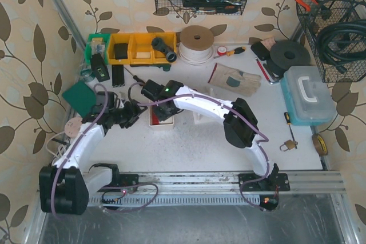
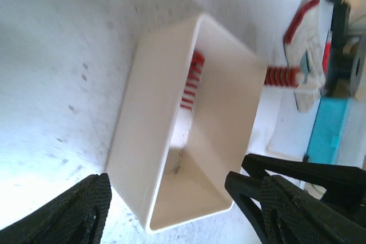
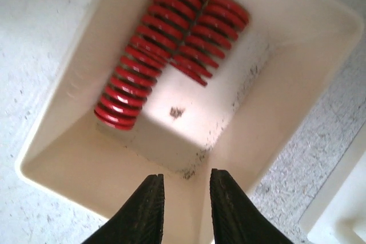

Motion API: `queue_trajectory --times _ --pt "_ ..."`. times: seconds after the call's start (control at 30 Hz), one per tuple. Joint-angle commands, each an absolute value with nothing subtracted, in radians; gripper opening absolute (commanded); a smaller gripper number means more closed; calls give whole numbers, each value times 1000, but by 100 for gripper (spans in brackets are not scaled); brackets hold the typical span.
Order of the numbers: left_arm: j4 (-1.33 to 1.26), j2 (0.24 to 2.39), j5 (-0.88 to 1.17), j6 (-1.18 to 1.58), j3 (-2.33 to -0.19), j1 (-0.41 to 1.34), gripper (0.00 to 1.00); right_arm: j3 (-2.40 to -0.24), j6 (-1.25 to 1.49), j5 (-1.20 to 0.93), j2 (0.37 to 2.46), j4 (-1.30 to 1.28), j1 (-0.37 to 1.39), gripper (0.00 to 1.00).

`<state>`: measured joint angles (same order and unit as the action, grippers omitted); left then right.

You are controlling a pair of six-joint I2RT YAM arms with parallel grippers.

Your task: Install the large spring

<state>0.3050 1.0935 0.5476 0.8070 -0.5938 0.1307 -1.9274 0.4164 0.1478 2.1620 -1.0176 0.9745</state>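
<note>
A white bin [image 3: 311, 55] lies under my right gripper [image 3: 186, 182]. Three red springs lie in it: two end to end along the left wall and one [image 3: 216, 31] beside them. The right fingers hang over the near rim with a narrow gap and nothing between them. My left gripper [image 2: 167, 190] stands open just left of the bin, with one red spring [image 2: 193, 81] visible inside. Another red spring [image 2: 282, 76] sits outside on a white fixture. From above, both grippers [image 1: 134, 112] [image 1: 162, 107] meet at the bin [image 1: 153, 120].
At the back are yellow bins [image 1: 134, 48], a roll of white cord [image 1: 196, 43] and gloves [image 1: 235, 79]. A teal-lidded box [image 1: 306, 96], a padlock [image 1: 289, 144] and a screwdriver [image 1: 287, 118] lie to the right. A green pad [image 1: 80, 95] is at the left.
</note>
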Motion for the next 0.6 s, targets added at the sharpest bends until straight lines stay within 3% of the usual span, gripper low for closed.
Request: queue_trajectory --times 0.0,0.57 --pt "506 1019 400 683 -664 42 75 -2011 448 186 2234 -1040 965 28" --pt "506 1188 441 569 -789 -70 71 -2225 566 235 2449 -1079 934 44"
